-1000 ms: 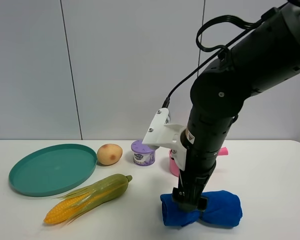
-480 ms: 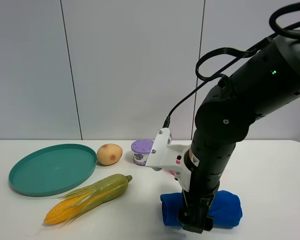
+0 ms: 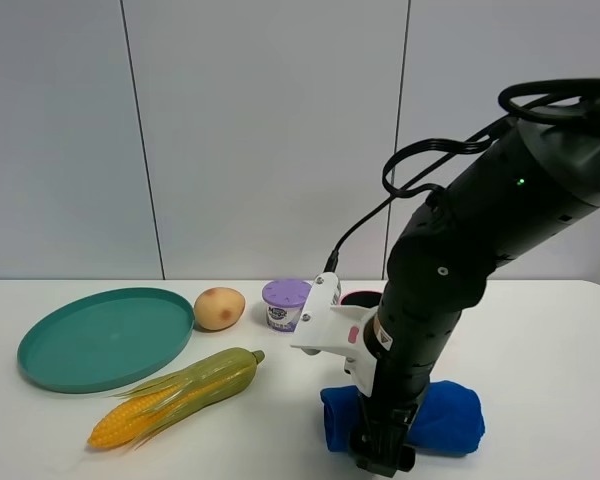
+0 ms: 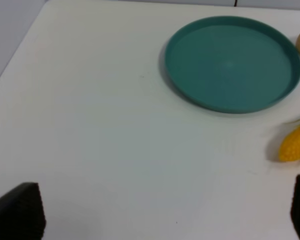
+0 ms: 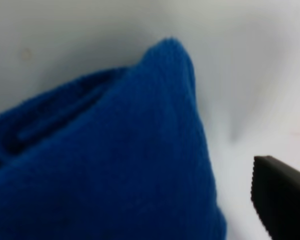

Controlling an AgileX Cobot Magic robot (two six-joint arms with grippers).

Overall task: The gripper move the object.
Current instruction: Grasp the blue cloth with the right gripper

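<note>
A rolled blue towel (image 3: 442,414) lies on the white table at the front right; it fills the right wrist view (image 5: 105,160). My right gripper (image 3: 382,456) is low at the towel's front left end. Only one dark fingertip (image 5: 282,200) shows beside the cloth, set wide to the side, so the jaws look open. My left gripper (image 4: 158,212) is out of the exterior view. In the left wrist view its two dark fingertips (image 4: 15,212) stand far apart over bare table, open and empty.
A teal plate (image 3: 102,336) sits at the left, also in the left wrist view (image 4: 230,62). A corn cob (image 3: 175,394) lies in front of it. A potato (image 3: 219,308), a purple cup (image 3: 286,304) and a pink container (image 3: 358,299) stand behind the towel.
The right arm has lowered, its gripper still at the towel's left part. The towel's middle is now hidden behind the gripper.
</note>
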